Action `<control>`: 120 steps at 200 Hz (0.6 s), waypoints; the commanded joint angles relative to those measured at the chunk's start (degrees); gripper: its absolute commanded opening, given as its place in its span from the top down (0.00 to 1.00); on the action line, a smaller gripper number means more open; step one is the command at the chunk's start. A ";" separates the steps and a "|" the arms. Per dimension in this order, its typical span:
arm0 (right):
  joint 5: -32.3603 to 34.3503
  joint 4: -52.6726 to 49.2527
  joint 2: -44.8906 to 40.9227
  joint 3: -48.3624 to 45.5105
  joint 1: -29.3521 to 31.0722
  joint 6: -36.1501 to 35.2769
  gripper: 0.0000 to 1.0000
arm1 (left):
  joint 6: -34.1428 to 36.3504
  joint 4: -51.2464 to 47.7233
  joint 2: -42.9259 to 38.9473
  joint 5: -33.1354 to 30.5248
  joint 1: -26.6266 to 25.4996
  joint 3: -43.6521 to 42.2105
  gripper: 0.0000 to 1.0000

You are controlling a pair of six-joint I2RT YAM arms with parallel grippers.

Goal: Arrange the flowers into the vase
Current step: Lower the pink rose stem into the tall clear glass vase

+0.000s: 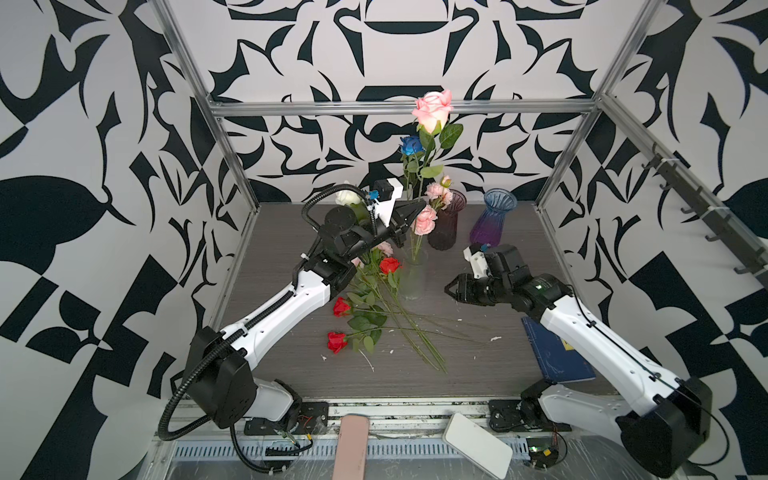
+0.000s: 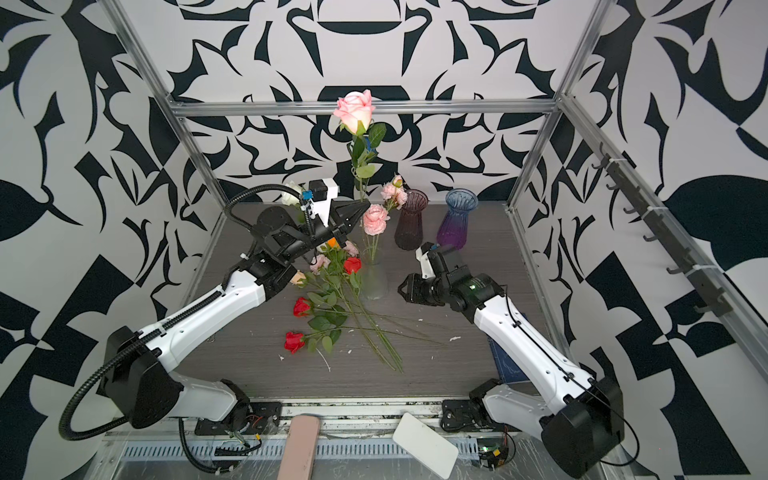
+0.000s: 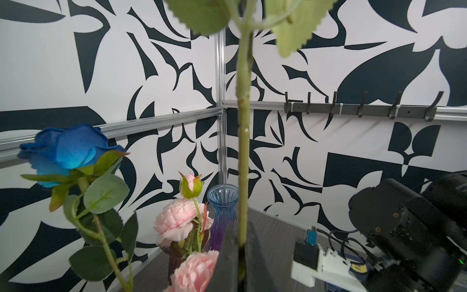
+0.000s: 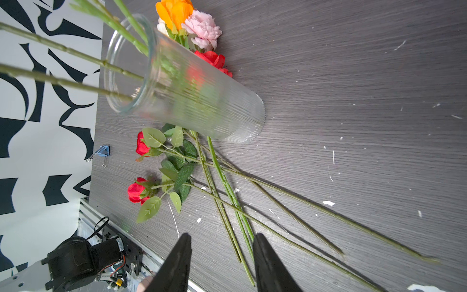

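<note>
Left tool (image 3: pixel 241 227) around half-hidden stem (image 3: pixel 243 126)

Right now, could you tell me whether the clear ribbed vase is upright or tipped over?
Upright: the clear ribbed vase stands on its base, mouth up, with flower stems rising from it.
</note>
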 commanded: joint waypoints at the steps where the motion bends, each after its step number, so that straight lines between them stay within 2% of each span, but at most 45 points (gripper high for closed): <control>1: -0.64 -0.54 -1.25 2.15 -0.50 -1.26 0.56 | 0.95 2.13 0.58 -0.85 -0.01 0.57 1.00; 69: -1.27 -1.32 -1.41 2.06 -1.59 -1.84 0.56 | -1.96 5.36 1.56 -5.14 -0.04 -3.90 1.00; 120: -1.53 -1.86 -1.82 1.74 -2.19 -2.00 0.56 | -4.93 3.49 2.64 -6.65 -0.02 -4.35 1.00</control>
